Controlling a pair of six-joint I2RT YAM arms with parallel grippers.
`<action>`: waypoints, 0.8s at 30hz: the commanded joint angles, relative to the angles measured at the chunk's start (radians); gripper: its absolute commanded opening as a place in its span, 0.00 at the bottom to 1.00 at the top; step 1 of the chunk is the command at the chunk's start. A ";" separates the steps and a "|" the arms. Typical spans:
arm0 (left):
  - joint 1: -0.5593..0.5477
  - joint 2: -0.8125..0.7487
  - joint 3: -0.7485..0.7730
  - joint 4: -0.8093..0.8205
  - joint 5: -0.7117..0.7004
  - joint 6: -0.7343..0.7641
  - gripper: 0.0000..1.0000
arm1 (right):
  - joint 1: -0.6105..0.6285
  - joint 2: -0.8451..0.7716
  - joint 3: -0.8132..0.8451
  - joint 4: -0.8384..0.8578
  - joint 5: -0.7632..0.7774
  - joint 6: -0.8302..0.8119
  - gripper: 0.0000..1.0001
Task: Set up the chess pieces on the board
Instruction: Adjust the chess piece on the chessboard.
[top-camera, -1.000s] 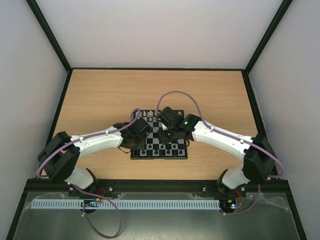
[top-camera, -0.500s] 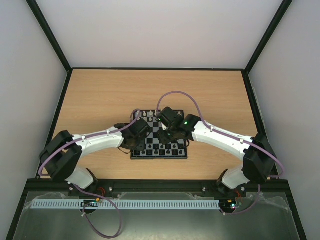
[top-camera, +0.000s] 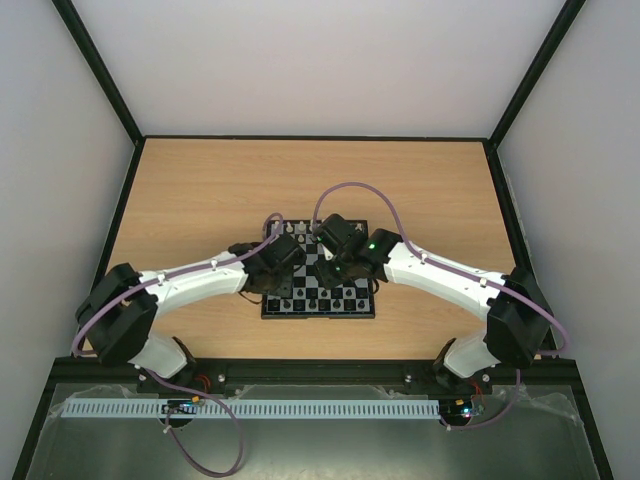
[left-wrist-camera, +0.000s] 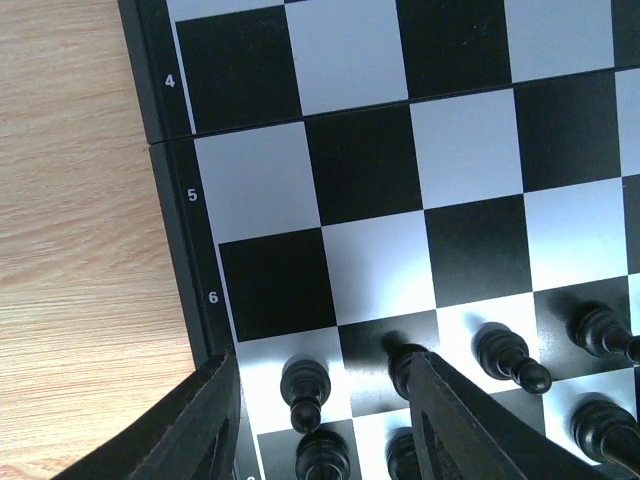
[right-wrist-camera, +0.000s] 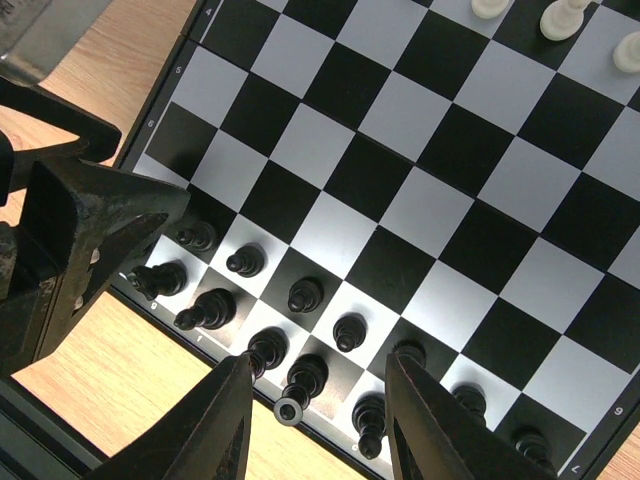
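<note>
Two end effectors are hanging over the near-left corner and the middle of the board (top-camera: 320, 312), both arms reaching in from their own sides.

The left end effector (left-wrist-camera: 320, 358) has its fingers spread. One black pawn (left-wrist-camera: 304, 385) stands upright on a pale square in the gap between them, and it looks clear of both fingers. The next pawn (left-wrist-camera: 403, 362) along sits tight against the inner face of the right-hand finger; I honestly can't tell if they touch. Two more pawns carry the row on past that finger. The tops of the back-row pieces peek in just under the fingertips at the bottom edge. Out to the left of the fingers is the board's black border with printed numbers, then the wooden table (left-wrist-camera: 80, 250).

The right end effector (right-wrist-camera: 318, 358) is spread as well and isn't pinching anything. A little cluster of black pieces (right-wrist-camera: 306, 375) stands in the gap between its fingers, right at the board's near edge, none of them against a finger. More black ones trail off past its left finger. Beyond those, the left end effector's dark body fills that side of the right wrist view. Far ahead and to the right of the fingers, a few white pieces (right-wrist-camera: 562, 18) stand on the board's opposite side.
</note>
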 joint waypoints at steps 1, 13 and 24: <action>-0.008 -0.026 0.034 -0.049 -0.026 -0.003 0.49 | -0.006 -0.017 -0.011 -0.020 -0.009 -0.002 0.38; -0.026 -0.045 0.052 -0.057 -0.013 0.004 0.36 | -0.005 -0.015 -0.013 -0.018 -0.008 -0.002 0.37; -0.063 0.002 0.090 -0.057 -0.002 0.011 0.25 | -0.006 -0.059 -0.015 -0.015 0.053 0.010 0.38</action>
